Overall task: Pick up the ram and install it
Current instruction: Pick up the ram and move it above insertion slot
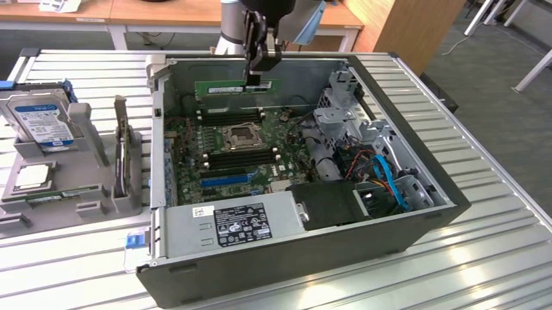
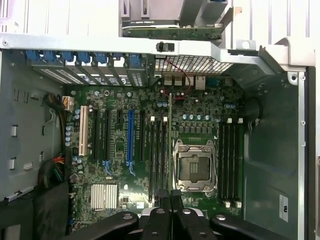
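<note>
I have the arm (image 1: 231, 22) coming in from the far side of the exterior view, with its wrist turned so the gripper (image 1: 255, 79) points straight down. The black fingers (image 1: 251, 51) hang vertical and close together. In my wrist view the two fingertips (image 2: 162, 199) are drawn in toward each other, and the linkage bars splay out on either side. The jaws are clamped on the ram (image 1: 226, 88), pinching its upper edge toward the exterior view's right end.

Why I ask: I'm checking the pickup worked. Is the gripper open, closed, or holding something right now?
Gripper: closed, holding the ram stick by its top edge above the open computer case.
</note>
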{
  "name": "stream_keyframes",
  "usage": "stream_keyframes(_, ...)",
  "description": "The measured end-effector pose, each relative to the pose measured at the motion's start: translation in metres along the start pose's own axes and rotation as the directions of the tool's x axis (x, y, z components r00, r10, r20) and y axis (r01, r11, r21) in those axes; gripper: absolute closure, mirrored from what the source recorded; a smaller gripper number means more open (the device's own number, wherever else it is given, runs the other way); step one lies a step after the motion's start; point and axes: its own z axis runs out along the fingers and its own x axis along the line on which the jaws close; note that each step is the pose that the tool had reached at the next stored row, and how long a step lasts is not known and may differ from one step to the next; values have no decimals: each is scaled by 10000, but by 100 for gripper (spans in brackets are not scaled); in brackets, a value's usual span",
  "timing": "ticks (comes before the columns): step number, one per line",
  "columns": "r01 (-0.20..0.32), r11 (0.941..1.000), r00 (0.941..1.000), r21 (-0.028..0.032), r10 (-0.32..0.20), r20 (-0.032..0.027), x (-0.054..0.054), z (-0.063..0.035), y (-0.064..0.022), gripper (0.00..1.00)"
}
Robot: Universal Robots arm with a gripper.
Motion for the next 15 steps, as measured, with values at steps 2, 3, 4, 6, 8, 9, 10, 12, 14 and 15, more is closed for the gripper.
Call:
stream_keyframes(2,1,10000,10000,0,-1,1,1,29,-2,89)
stream_keyframes(3,0,10000,10000,1,0,1,1,43,-2,89)
stream_keyframes(4,0,10000,10000,0,0,0,2,55,-3,89)
stream_keyframes(6,0,10000,10000,0,0,1,3,81,-4,89)
stream_keyframes(8,1,10000,10000,0,-1,1,4,104,-6,89)
stream_keyframes(9,0,10000,10000,0,0,1,4,117,-6,89)
stream_keyframes(10,0,10000,10000,0,0,1,5,127,-7,89)
stream_keyframes(12,0,10000,10000,0,0,0,5,148,-8,89)
stream_keyframes(14,1,10000,10000,0,-1,1,6,168,-9,89)
stream_keyframes(15,0,10000,10000,1,0,1,6,179,-9,89)
